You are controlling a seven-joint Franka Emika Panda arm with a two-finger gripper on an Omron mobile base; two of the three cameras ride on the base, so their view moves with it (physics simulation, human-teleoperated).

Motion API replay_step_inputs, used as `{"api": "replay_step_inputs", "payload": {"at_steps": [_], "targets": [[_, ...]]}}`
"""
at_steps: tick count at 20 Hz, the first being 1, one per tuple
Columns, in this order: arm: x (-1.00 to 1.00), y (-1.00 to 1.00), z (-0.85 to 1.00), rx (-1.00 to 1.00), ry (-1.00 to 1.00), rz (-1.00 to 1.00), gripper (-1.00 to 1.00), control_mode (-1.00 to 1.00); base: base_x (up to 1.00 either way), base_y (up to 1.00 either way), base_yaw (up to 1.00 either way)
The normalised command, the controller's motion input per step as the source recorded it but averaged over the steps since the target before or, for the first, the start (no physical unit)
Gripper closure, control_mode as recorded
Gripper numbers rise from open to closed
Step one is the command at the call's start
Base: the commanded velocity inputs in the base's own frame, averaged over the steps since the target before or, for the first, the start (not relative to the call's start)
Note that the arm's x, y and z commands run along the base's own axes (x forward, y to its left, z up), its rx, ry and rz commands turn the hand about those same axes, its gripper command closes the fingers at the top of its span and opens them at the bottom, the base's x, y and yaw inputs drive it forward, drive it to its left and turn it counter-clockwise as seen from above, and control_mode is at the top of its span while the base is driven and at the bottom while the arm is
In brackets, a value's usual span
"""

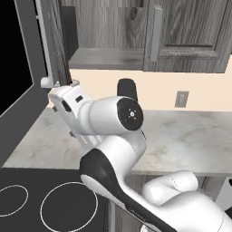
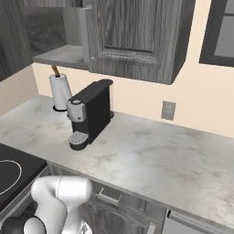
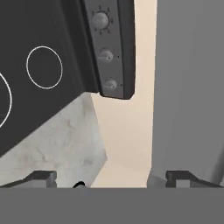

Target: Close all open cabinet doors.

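The claw (image 3: 111, 178) has its two fingertips (image 3: 41, 177) spread wide apart, holding nothing. Past them lie the marble worktop (image 3: 57, 144), a black stovetop (image 3: 39, 65) with white rings, its knob panel (image 3: 107, 48), and a grey door panel (image 3: 188, 87).

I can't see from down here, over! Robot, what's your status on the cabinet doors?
Hand open, empty, beside left upper door at its lower corner. That door swung wide; right door shut. Coffee machine below, likely clear of swing.
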Motion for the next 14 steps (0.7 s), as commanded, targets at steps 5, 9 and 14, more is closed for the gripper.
{"api": "replay_step_inputs", "payload": {"at_steps": [5, 9, 14], "targets": [[0.02, 0.09, -0.08, -0.17, -0.07, -0.21, -1.0, -1.0, 0.0, 0.0, 0.0], [0.24, 0.0, -0.04, -0.14, -0.06, -0.17, -1.0, -1.0, 0.0, 0.0, 0.0], [0.42, 0.0, -0.02, -0.05, -0.01, -0.04, -1.0, -1.0, 0.0, 0.0, 0.0]]}}
